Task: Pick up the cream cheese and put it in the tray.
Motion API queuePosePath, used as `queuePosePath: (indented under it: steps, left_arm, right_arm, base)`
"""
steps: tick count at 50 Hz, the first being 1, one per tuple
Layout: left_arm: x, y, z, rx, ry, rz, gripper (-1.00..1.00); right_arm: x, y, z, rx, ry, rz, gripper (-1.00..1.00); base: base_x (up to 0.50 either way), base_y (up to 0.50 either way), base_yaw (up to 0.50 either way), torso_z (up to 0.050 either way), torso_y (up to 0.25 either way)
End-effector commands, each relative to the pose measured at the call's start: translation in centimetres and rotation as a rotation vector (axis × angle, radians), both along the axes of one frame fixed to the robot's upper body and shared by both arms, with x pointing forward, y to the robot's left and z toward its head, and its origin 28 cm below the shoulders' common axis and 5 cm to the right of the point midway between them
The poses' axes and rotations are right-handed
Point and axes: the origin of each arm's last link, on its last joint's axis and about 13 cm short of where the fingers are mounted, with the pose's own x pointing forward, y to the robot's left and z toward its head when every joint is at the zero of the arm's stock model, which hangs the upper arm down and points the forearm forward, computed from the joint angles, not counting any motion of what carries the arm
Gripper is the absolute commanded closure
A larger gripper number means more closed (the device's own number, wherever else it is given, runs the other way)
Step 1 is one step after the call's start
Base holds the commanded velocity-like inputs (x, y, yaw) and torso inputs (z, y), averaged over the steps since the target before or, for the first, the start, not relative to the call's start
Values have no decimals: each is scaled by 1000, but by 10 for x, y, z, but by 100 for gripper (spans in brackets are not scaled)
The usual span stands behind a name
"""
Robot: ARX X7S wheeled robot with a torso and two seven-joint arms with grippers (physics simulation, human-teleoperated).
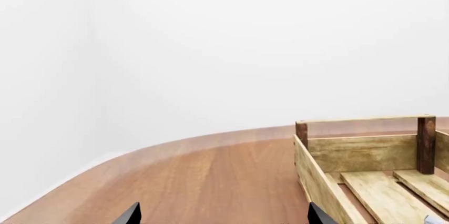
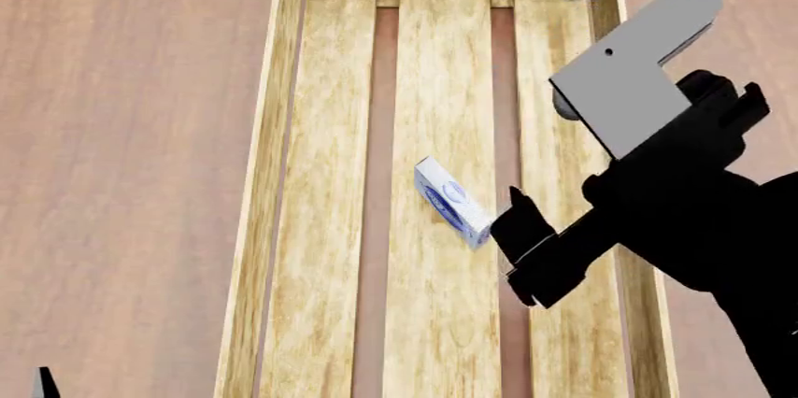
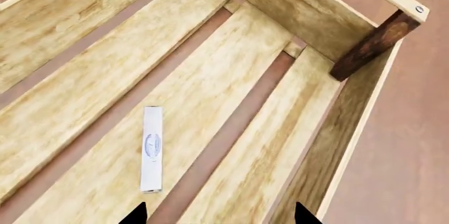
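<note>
Head view: cream cheese (image 2: 450,201) in tray (image 2: 268,183), just beside right hand (image 2: 518,248), fingers apart.

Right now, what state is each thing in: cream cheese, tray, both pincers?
cream cheese: lying on the tray's middle slat, standing on a narrow edge, free of both pincers.
tray: upright on the table, holding only the cream cheese.
right pincer: open, empty, above the tray.
left pincer: open, empty, beside the tray's end.
</note>
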Motion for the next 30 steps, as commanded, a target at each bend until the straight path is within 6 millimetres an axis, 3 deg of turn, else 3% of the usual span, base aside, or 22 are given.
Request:
queuePosePath:
  steps: [1,10,21,27,30]
  left_arm:
    - [1,0,-1,0,5,0,-100]
    - [2,2,-1,-4,4,7,-100]
    - [8,10,5,-12,1,51,-100]
    - [25,24,32,-15,-29,102,-100]
    - [37,33,60,-19,-73,116,-100]
  right_arm:
    - [-18,-17,3,62,-65,-37,-100]
    - [-27,-32,-2,156,-123,-96,-100]
    - [-24,-51,-31,300,-214,-197,-100]
    - [-21,-54,-49,362,-285,-230,-100]
    - [-23,-51,-58,374,-308,-224,-100]
  base:
    - [0,0,0,0,0]
    - [0,0,0,0,0]
    - [0,0,0,0,0]
    - [0,0,0,0,0]
    - [0,0,0,0,0]
